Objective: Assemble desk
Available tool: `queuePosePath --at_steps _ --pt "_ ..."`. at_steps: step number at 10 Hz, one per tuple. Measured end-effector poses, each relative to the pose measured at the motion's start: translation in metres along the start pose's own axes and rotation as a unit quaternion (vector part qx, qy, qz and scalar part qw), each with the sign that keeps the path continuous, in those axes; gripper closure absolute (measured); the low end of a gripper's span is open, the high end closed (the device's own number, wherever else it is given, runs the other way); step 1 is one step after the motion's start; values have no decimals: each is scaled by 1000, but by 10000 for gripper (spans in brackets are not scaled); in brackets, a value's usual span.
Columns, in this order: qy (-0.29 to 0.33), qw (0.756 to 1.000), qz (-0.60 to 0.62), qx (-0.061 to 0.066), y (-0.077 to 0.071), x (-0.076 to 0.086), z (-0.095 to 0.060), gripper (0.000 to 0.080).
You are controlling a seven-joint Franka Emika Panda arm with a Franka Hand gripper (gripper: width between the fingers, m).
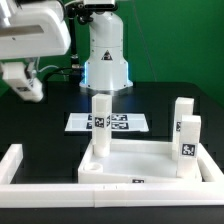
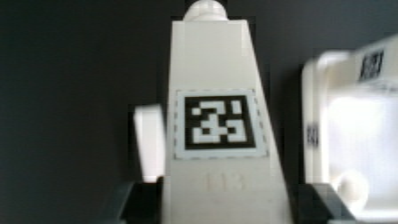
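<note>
The white rimmed tabletop [image 1: 140,162] lies upside down on the black table. Three white leg blocks stand on it: one at the exterior view's left [image 1: 101,125] and two at the right [image 1: 182,113] [image 1: 189,140]. My gripper [image 1: 24,86] hangs high at the exterior view's left, away from the tabletop. In the wrist view the gripper [image 2: 214,203] is shut on a fourth leg [image 2: 217,110], whose marker tag faces the camera and whose peg end [image 2: 210,10] points away. Dark fingers [image 2: 139,203] press both of its sides.
The marker board [image 1: 110,122] lies behind the tabletop, in front of the arm's base [image 1: 104,60]. A low white border wall [image 1: 20,168] runs along the left and front. A blurred white shape [image 2: 356,100] shows beside the held leg.
</note>
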State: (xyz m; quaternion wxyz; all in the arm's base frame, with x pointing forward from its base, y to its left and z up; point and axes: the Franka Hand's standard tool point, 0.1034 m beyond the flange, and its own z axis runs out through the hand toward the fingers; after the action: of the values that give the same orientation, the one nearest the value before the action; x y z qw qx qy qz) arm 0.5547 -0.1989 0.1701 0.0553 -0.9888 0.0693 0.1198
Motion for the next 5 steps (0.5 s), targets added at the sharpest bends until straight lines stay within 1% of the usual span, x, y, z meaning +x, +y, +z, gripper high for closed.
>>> queuePosePath --at_steps 1,2,3,4,5 --pt "30 1000 4 -2 0 -6 4 512" --pt "63 998 6 -6 1 -5 2 512" --pt "110 994 13 -17 0 2 -1 512" --pt "160 987 10 -26 -22 7 -3 512" --pt "199 980 16 -21 -48 11 -9 512"
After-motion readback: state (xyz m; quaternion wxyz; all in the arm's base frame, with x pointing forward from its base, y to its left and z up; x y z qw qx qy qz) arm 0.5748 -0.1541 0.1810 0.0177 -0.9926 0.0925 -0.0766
